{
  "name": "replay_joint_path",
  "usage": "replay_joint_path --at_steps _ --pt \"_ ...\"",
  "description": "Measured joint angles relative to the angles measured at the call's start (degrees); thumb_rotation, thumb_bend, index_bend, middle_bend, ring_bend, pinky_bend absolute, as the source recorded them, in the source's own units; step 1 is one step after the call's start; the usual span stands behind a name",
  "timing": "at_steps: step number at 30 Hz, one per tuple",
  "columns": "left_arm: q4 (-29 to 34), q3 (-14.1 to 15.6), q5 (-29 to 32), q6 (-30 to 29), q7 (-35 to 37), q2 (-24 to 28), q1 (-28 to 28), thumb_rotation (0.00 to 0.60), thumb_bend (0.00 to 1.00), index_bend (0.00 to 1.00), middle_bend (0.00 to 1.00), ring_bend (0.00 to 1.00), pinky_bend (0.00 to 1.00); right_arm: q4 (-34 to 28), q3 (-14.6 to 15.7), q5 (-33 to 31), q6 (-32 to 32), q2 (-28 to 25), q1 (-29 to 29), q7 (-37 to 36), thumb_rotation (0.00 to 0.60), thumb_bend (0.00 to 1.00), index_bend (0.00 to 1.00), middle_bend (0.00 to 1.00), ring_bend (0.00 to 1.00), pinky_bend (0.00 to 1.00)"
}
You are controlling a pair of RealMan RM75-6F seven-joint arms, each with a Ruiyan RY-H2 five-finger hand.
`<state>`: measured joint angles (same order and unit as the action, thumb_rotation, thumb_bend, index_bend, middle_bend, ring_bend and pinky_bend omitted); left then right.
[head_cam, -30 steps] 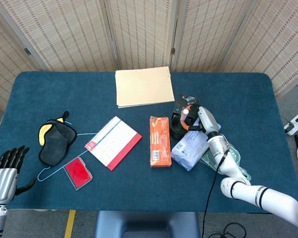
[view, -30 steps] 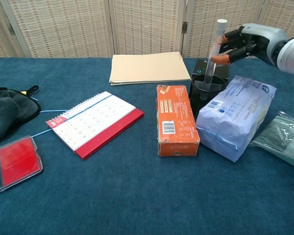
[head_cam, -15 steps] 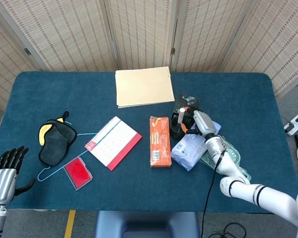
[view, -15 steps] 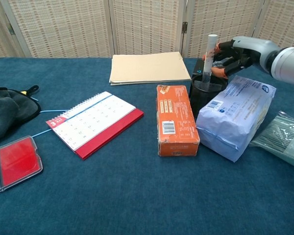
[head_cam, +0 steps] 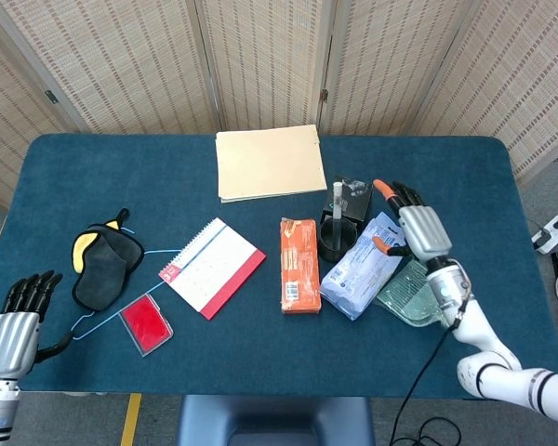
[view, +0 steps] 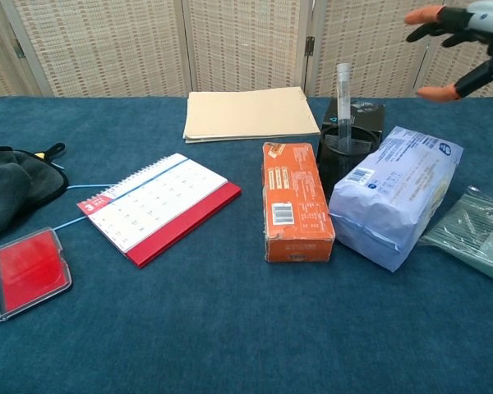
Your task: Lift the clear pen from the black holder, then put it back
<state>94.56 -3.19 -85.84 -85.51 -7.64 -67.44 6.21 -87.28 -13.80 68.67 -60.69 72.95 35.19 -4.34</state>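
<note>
Clear plastic pen (view: 342, 97) upright in round black mesh holder (view: 345, 158). Right hand (head_cam: 415, 226) at holder's 3 o'clock, fingers spread, empty. Left hand (head_cam: 19, 311) at table's 8 o'clock, spread, empty.

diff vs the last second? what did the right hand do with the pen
The right hand lowered the clear pen into the black holder, let go, and drew back up and to the right with fingers spread, holding nothing. The pen now stands upright in the holder on its own. The left hand barely shifted near the table's edge; the orange box, blue packet and calendar did not move.
</note>
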Motion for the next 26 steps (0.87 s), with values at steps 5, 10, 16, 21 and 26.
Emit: replay_joint_path --at_steps 5,10,16,21,26 --pt "0.3 -0.1 0.1 0.5 -0.5 -0.5 0.4 0.600 0.26 0.11 0.11 0.08 0.11 -3.2 2.6 2.6 -6.4 -3.5 -4.7 3.6 0.600 0.33 0.03 0.19 0.00 0.08" --pt "0.5 -0.5 -0.1 -0.1 -1.0 -0.9 0.6 0.600 0.26 0.11 0.11 0.08 0.11 -9.3 6.9 5.8 -16.2 -7.4 -13.4 6.5 0.600 0.33 0.03 0.18 0.00 0.07" --pt "0.5 -0.7 0.3 -0.5 -1.7 -1.3 0.4 0.600 0.26 0.11 0.11 0.08 0.11 -12.3 11.8 9.9 -24.1 -10.7 -21.9 7.2 0.600 0.33 0.03 0.18 0.00 0.08" --pt "0.6 -0.7 0.3 -0.6 -1.8 -1.4 0.5 0.600 0.26 0.11 0.11 0.08 0.11 -12.2 13.4 12.8 -26.5 -10.9 -25.0 5.4 0.600 0.33 0.03 0.18 0.00 0.08" --pt "0.6 -0.7 0.1 -0.7 -1.6 -1.4 0.5 0.600 0.26 0.11 0.11 0.08 0.11 -11.6 13.5 14.1 -26.5 -10.4 -26.0 4.8 0.600 0.33 0.03 0.18 0.00 0.07"
